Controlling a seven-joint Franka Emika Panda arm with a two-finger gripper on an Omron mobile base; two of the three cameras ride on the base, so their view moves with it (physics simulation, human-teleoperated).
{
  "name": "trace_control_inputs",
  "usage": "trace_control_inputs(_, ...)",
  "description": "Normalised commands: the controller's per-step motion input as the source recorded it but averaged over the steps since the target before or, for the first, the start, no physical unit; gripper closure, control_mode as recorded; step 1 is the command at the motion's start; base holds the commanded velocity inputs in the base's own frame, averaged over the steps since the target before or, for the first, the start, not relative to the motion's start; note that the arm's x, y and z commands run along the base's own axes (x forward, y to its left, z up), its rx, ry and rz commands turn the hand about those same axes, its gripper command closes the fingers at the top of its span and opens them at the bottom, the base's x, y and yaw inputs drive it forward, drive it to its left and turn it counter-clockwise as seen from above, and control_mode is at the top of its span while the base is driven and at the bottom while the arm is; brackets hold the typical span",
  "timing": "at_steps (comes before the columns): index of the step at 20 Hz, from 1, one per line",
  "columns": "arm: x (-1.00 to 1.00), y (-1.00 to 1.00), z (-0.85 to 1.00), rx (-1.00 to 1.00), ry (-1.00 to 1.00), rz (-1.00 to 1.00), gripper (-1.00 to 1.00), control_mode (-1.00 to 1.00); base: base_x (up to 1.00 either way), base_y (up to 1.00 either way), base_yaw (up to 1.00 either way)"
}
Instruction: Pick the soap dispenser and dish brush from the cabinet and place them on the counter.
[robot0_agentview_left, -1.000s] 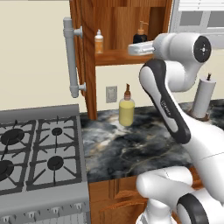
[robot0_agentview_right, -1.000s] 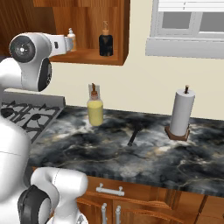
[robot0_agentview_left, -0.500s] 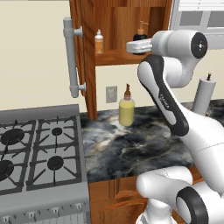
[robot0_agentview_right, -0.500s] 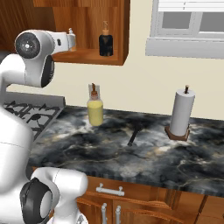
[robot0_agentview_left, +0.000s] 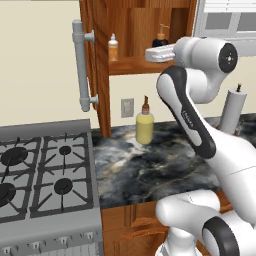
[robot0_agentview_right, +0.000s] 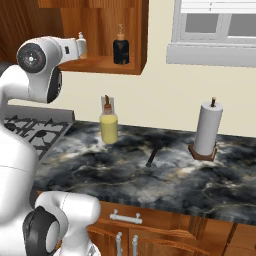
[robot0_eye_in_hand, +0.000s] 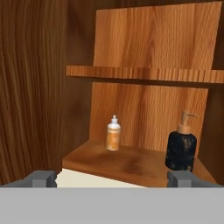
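The black bottle-shaped soap dispenser with a tan pump (robot0_eye_in_hand: 181, 148) stands on the lower shelf of the open reddish-brown wooden cabinet (robot0_eye_in_hand: 131, 162), right of a small orange-and-white bottle (robot0_eye_in_hand: 113, 137). The gripper (robot0_eye_in_hand: 112, 178) faces the shelf front, fingers spread wide, holding nothing. This looks like the approach; next, shift toward the dispenser and reach in. Open shelf lies between the bottles; the upper shelf limits lift. A dark slim thing, perhaps the brush (robot0_agentview_right: 152, 156), already lies on the black veined marble counter (robot0_agentview_right: 125, 175).

Clear shelf gap between small orange bottle (robot0_eye_in_hand: 113, 138) and soap dispenser (robot0_eye_in_hand: 181, 148)
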Motion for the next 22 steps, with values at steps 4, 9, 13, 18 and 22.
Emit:
trace_control_inputs(4, 0.00, 0.00, -0.21, 0.00, -0.08, 0.00, -1.00, -1.00, 0.00, 0.00, 0.00)
trace_control_inputs(9, 0.00, 0.00, -0.13, 0.00, -0.08, 0.00, -1.00, -1.00, 0.00, 0.00, 0.00)
trace_control_inputs(13, 0.00, 0.06, 0.00, 0.00, -0.11, 0.00, -1.00, -1.00, 0.00, 0.00, 0.00)
trace_control_inputs(18, 0.00, 0.02, 0.00, 0.00, -0.05, 0.00, -1.00, -1.00, 0.00, 0.00, 0.00)
trace_control_inputs(22, 0.05, 0.00, 0.00, 0.00, 0.03, 0.00, -1.00, -1.00, 0.00, 0.00, 0.00)
